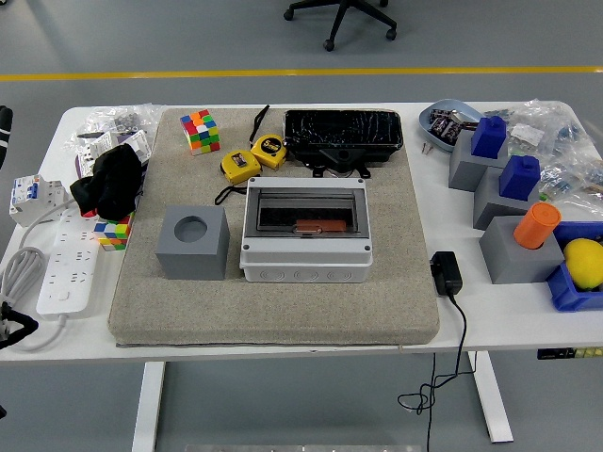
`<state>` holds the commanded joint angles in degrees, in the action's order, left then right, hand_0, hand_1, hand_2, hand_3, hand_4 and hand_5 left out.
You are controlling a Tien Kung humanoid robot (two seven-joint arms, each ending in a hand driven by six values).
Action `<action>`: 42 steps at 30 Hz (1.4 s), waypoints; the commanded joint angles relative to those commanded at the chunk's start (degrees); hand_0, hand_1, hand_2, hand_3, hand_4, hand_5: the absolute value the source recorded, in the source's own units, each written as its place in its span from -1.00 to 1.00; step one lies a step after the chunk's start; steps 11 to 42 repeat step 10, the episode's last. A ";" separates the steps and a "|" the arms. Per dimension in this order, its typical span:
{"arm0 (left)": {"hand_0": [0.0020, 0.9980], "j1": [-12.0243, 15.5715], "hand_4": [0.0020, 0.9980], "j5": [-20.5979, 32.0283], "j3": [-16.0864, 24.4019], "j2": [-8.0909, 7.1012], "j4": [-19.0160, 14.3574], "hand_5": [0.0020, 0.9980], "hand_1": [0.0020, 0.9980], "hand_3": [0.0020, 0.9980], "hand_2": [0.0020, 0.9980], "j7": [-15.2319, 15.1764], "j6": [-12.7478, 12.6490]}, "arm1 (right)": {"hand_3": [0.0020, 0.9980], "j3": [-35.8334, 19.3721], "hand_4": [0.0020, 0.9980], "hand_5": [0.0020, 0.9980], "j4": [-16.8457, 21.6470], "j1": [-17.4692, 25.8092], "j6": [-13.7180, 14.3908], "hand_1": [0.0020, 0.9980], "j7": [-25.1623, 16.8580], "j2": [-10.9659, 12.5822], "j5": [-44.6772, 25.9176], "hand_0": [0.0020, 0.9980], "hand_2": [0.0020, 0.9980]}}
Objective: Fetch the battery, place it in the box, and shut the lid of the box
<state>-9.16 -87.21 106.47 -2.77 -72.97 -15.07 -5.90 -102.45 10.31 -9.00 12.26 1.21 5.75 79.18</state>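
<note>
Only a dark sliver at the left edge shows of the left hand (4, 127); I cannot tell whether it is open or closed. The right hand is out of view. A reach in from the left could clip the grey block (193, 242) just beside the box (304, 232), or nudge the box across the mat (273, 301) on the bench (490, 311). The battery (320, 225), small and reddish-brown, lies inside the box under its clear lid (303, 209). The lid looks down, but it may not be latched.
</note>
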 joint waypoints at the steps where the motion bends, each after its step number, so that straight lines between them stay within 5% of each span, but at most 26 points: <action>1: 0.57 -0.01 0.86 0.00 0.01 -0.01 0.02 0.42 0.57 0.38 0.47 -0.05 0.08 | 0.78 0.00 1.00 1.00 0.00 0.00 0.00 0.81 -0.01 0.00 -0.02 0.79 0.77; 4: 0.57 -0.02 0.86 0.07 -0.07 -0.06 0.13 0.42 0.57 0.38 0.47 -0.31 0.44 | 0.78 0.11 1.00 1.00 0.00 0.04 -0.01 0.81 -0.01 -0.02 -0.10 0.79 0.77; 5: 0.58 -0.02 1.00 0.29 -0.11 -0.06 0.18 0.83 0.62 0.71 0.55 -0.42 0.60 | 0.77 0.09 1.00 1.00 0.00 0.04 -0.01 0.81 -0.02 -0.03 -0.09 0.79 0.77; 10: 0.58 -0.04 1.00 2.45 -0.33 -0.04 0.61 0.83 0.62 0.71 0.55 -1.10 2.81 | 0.77 0.08 1.00 1.00 0.00 0.01 -0.01 0.81 -0.05 -0.10 -0.08 0.79 0.77; 42: 0.58 -0.04 1.00 2.45 -0.33 -0.04 0.61 0.83 0.62 0.71 0.55 -1.10 2.81 | 0.77 0.08 1.00 1.00 0.00 0.01 -0.01 0.81 -0.05 -0.10 -0.08 0.79 0.77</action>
